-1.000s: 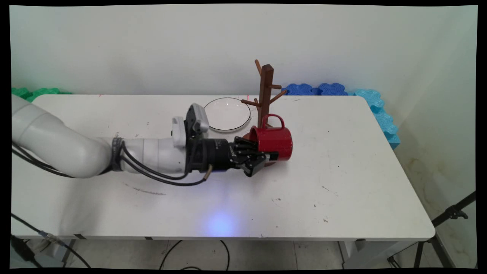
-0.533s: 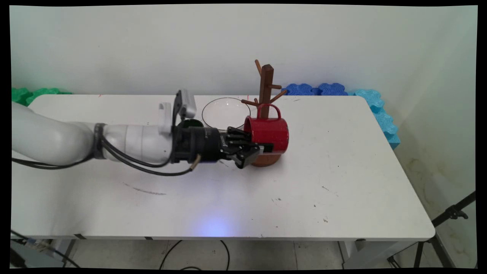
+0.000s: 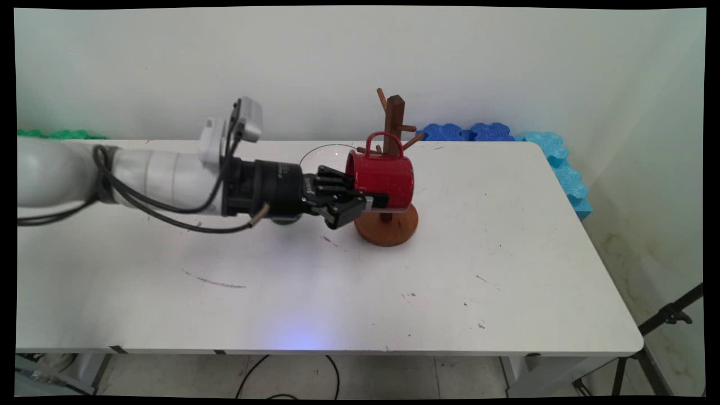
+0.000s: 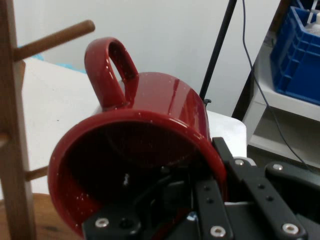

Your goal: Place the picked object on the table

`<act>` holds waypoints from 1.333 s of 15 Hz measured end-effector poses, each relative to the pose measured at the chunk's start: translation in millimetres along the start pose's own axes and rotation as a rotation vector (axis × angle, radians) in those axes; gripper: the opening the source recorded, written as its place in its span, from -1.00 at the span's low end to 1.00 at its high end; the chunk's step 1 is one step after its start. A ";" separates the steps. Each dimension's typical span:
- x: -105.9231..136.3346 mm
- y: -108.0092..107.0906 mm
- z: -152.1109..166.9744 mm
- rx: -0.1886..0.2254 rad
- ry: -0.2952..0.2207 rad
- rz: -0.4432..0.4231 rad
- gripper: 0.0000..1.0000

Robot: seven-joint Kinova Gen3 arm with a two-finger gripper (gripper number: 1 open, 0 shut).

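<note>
Holding: gripper point(image 3: 368, 201) clamped on the rim of a red mug point(image 3: 382, 179), one finger inside the mouth and one outside the wall, as the hand view point(image 4: 200, 200) shows.
Mug position: on its side in the air, clear of the table point(image 3: 506, 253), mouth toward the arm, handle point(image 3: 385, 143) uppermost.
Mug location: over the table's middle, nearer the far edge than the near one, directly in front of a wooden mug tree point(image 3: 394, 169).
Mug tree: upright on its round base point(image 3: 388, 228), which lies below the mug; pegs point(image 3: 415, 140) branch from the post.
Handle and pegs: in the hand view the handle point(image 4: 107, 70) sits just beside one peg point(image 4: 55, 37), not around it.
Behind the arm: a glass plate point(image 3: 320, 154) toward the far edge, partly hidden; something dark green point(image 3: 284, 221) under the wrist, too hidden to identify.
Progress: mug lifted and carried beside the tree; not hung on any peg, and the grip not released.
</note>
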 end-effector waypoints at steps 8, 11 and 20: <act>43.9 -10.8 -37.6 -0.007 -0.070 0.010 -1.00; 61.6 -17.8 -54.2 -0.012 -0.114 0.020 -1.00; 95.0 -41.4 -101.9 -0.003 -0.310 0.067 -1.00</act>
